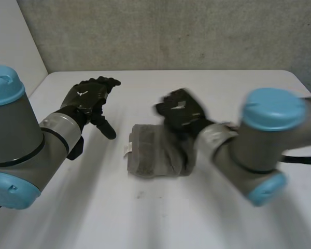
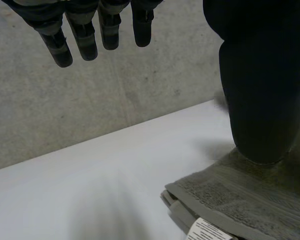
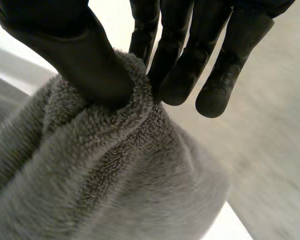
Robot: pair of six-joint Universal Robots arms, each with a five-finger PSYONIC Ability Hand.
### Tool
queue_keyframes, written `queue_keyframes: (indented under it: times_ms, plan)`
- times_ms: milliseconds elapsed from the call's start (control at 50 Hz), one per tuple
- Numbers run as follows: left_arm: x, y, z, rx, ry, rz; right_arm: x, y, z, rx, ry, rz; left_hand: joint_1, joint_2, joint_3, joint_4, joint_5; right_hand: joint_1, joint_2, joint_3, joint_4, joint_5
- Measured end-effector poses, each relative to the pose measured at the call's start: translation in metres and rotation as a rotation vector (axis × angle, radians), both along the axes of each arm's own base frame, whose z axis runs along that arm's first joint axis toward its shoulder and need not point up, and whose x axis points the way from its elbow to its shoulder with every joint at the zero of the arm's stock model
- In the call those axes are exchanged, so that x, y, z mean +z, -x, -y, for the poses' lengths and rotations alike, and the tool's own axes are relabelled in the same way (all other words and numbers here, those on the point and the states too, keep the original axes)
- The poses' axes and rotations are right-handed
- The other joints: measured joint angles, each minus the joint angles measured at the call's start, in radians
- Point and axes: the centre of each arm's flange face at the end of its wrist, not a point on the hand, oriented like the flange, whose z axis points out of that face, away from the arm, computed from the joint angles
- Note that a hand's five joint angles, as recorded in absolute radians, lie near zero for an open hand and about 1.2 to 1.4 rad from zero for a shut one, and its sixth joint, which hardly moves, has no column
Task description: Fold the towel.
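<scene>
Near the middle of the white table [image 1: 197,218] lies the grey towel [image 1: 155,153], already doubled into a compact stack. The right hand [image 1: 180,110] sits at the towel's far right edge. In its wrist view, the thumb [image 3: 85,65] and fingers [image 3: 180,80] pinch a raised ridge of pile between them, so it is grasping the towel. The left hand [image 1: 88,98] hovers beside the towel's opposite edge, near but not touching, with its fingers straight and holding nothing.

The main risk I see is in that pinch. It seems to gather a bunched ridge rather than a clean edge, and it may catch only the top layer. A pull from there could peel the layers apart and undo the fold. With nothing pinning the towel, the whole stack could also slide across the smooth table instead of folding. The layered edges on the side toward the left hand look loose and might splay.

A small white label [image 2: 206,231] sticks out from between those layered edges. It carries dark print, but the print is too small to read, and no brand can be made out.
</scene>
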Motion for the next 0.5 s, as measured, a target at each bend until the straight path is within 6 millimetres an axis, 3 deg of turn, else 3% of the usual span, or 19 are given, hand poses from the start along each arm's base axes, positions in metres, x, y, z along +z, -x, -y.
queue_keyframes:
  times_ms: [60, 140, 220, 260, 300, 400, 500]
  plan:
    - [0.002, -0.004, 0.003, 0.024, 0.001, -0.011, -0.016, -0.035, -0.028, 0.114, -0.044, -0.063, 0.000, 0.000, 0.000, 0.000, 0.000, 0.000, -0.001, 0.000, 0.000, 0.000]
    - [0.004, -0.008, 0.007, 0.053, -0.004, -0.035, -0.043, -0.059, -0.053, 0.193, -0.115, -0.155, 0.000, 0.000, 0.000, 0.000, 0.000, -0.006, -0.009, -0.009, -0.009, -0.010]
    - [0.005, -0.009, 0.008, 0.062, -0.009, -0.048, -0.043, -0.063, -0.057, 0.182, -0.146, -0.163, 0.000, 0.000, 0.000, 0.000, 0.000, -0.547, -0.567, -0.556, -0.556, -0.564]
    - [0.005, -0.009, 0.008, 0.063, -0.010, -0.051, -0.030, -0.060, -0.052, 0.133, -0.165, -0.122, 0.000, 0.000, 0.000, 0.000, 0.000, -0.910, -0.936, -0.933, -0.928, -0.954]
    - [0.005, -0.008, 0.008, 0.061, -0.011, -0.053, -0.015, -0.052, -0.044, 0.069, -0.191, -0.068, 0.000, 0.000, 0.000, 0.000, 0.000, -1.016, -1.051, -1.070, -1.069, -1.087]
    - [0.000, -0.004, 0.007, 0.049, -0.022, -0.048, 0.012, -0.021, -0.020, -0.103, -0.287, 0.075, 0.000, 0.000, 0.000, 0.000, 0.000, -1.049, -1.069, -1.091, -1.086, -1.093]
    - [-0.021, 0.008, 0.002, 0.014, -0.073, -0.020, 0.015, 0.009, 0.001, -0.230, -0.398, 0.167, 0.000, 0.000, 0.000, 0.000, 0.000, -1.052, -1.069, -1.091, -1.086, -1.093]
